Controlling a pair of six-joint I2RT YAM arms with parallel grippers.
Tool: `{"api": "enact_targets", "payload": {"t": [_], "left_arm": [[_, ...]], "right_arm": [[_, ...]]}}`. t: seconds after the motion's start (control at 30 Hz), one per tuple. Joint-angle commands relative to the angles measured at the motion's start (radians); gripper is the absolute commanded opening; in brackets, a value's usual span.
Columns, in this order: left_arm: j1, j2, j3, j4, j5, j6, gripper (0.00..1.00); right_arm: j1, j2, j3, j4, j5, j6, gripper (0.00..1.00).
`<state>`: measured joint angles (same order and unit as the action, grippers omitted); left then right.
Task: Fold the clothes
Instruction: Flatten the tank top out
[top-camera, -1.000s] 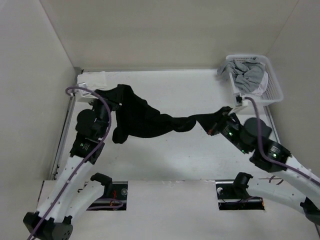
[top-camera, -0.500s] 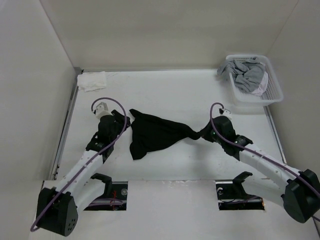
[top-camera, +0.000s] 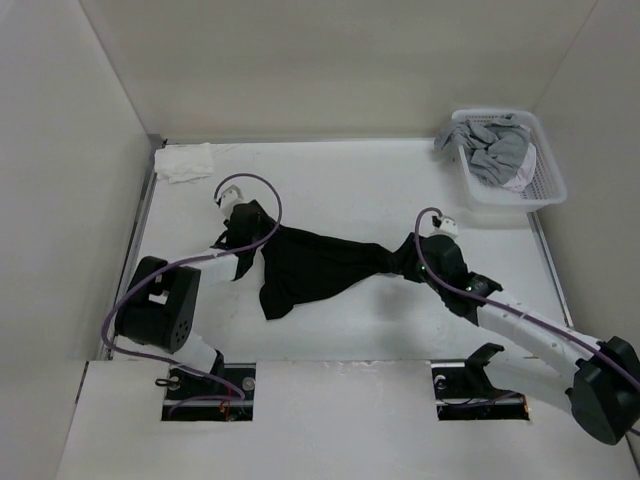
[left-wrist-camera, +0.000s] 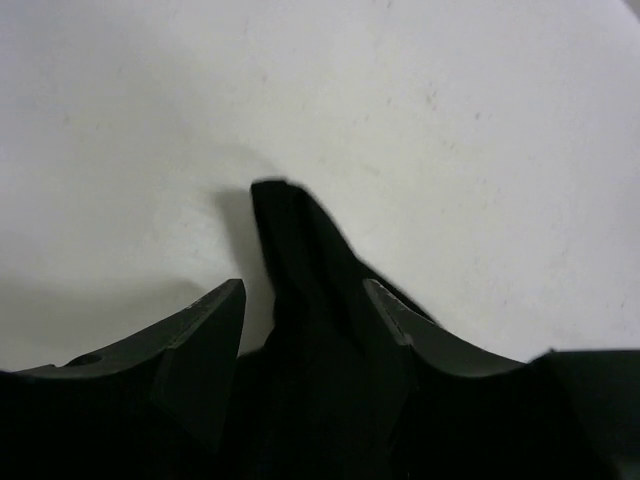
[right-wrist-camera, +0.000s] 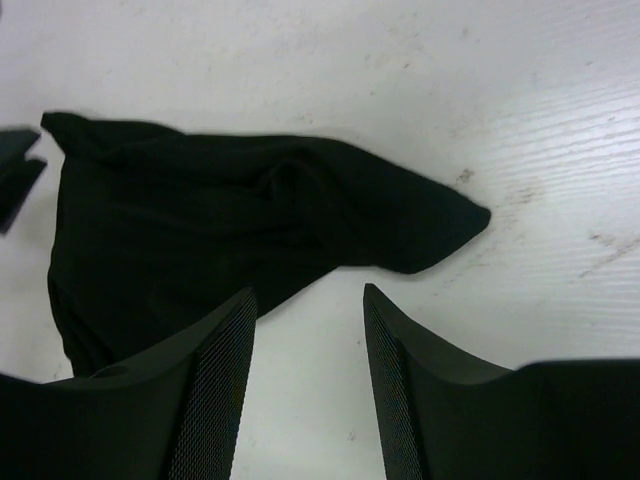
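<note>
The flat white table (top-camera: 340, 180) is the largest thing here, and the white plastic mesh basket (top-camera: 548, 192) on it serves as the mark for everything else. The plain black short-sleeved soft fabric garment (top-camera: 320, 265) lies on the bare tabletop well to the left of the basket and nearer the arm bases than it. It is drawn out in a rumpled band, pinched narrow at the end closest to the basket and broader, with a loose flap, at the end farthest from it. The basket holds a heap of crumpled grey garments (top-camera: 495, 150), which are no part of the job. A small white crumpled cloth (top-camera: 185, 162) sits farthest left of the basket, level with it. The right gripper (right-wrist-camera: 308, 292) is at the garment's basket-side end. Its jaws are spread with bare table between them and grip nothing, and the dark pointed tip of the cloth lies just beyond them. The left gripper (left-wrist-camera: 300, 290) is at the end away from the basket. Its jaws also stand apart, with a fold of black fabric lying loose between them and not pinched. I judge the garment to be light, limp and not fragile. It should sag and bunch wherever it is lifted and slide little on the table. It needs spreading flat before any fold, and the best holds look like two outer corners of the hem or shoulders, pinched at a single edge
</note>
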<state>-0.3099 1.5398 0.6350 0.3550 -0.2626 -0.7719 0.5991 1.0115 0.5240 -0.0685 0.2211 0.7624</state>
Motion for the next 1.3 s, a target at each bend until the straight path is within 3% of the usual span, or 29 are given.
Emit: {"api": "enact_targets", "payload": {"t": [0.0,0.27,0.53,0.73,0.83,1.03,1.17,1.27], "left_arm": [[0.022,0.038,0.071,0.143,-0.026,0.022,0.47],[0.052,0.166,0.121,0.164,-0.009,0.007,0.39],[0.052,0.086,0.043,0.128,-0.124,-0.01,0.44],[0.05,0.164,0.066,0.157,-0.04,-0.021,0.39],[0.05,0.189,0.074,0.203,0.008,-0.024,0.33],[0.055,0.21,0.088,0.208,0.04,-0.047,0.12],[0.064,0.209,0.072,0.219,0.048,-0.073,0.06],[0.067,0.174,0.054,0.229,0.049,-0.092,0.04]], "right_arm": [[0.075,0.007,-0.012,0.094,-0.023,-0.015,0.52],[0.303,0.166,0.086,0.136,-0.104,-0.038,0.6],[0.397,0.311,0.192,0.16,-0.101,-0.055,0.62],[0.472,0.464,0.29,0.219,-0.114,-0.055,0.61],[0.498,0.559,0.347,0.249,-0.123,-0.054,0.62],[0.523,0.739,0.456,0.32,-0.164,-0.052,0.63],[0.523,0.818,0.499,0.335,-0.181,-0.045,0.54],[0.523,0.845,0.516,0.348,-0.192,-0.04,0.34]]}}
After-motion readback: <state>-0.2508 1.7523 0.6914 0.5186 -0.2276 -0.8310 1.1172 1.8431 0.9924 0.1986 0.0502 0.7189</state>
